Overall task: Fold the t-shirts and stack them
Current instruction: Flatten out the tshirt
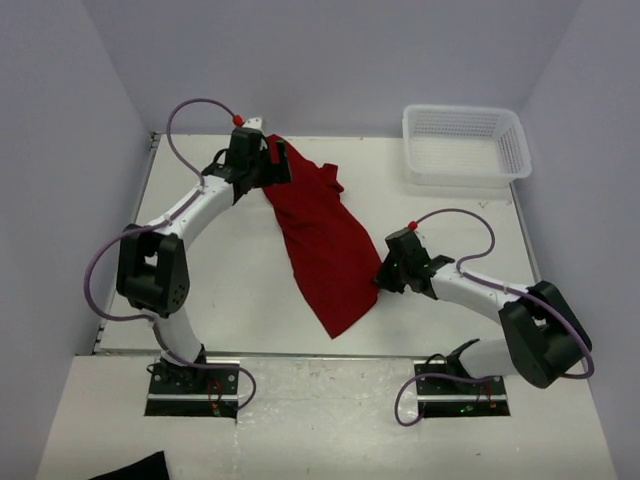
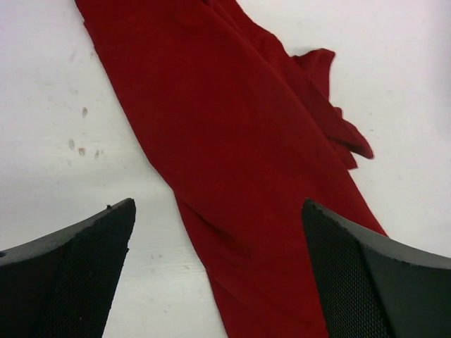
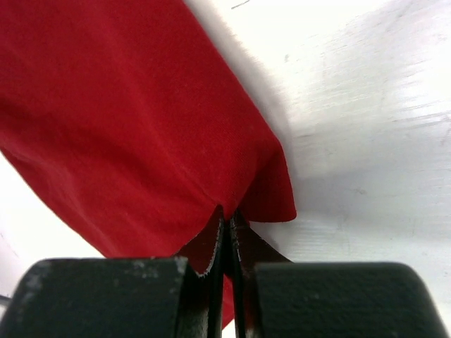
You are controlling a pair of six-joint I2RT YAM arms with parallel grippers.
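The dark red t-shirt (image 1: 322, 235) is lying spread in a long slanted band across the middle of the white desk (image 1: 230, 290), running from the far left down toward the near centre. Its upper end is bunching up in folds near the far edge, and its lower end is tapering to a point close to the near edge.

The left pincer (image 1: 272, 160) is hanging over the upper end of the shirt. In the left wrist view its two black fingers (image 2: 77, 274) are standing wide apart, with the red cloth lying flat on the desk between and below them; nothing is being gripped.

The right pincer (image 1: 383, 275) is sitting at the right edge of the shirt, near its lower end. In the right wrist view its jaws are pressing tightly together on a pinch of the red hem, and the cloth is fanning out from that point.

A white mesh basket (image 1: 460, 175) is standing at the far right corner of the desk, well apart from the shirt. A black cloth scrap (image 1: 130, 468) is lying on the near surface in front of the left arm's base.
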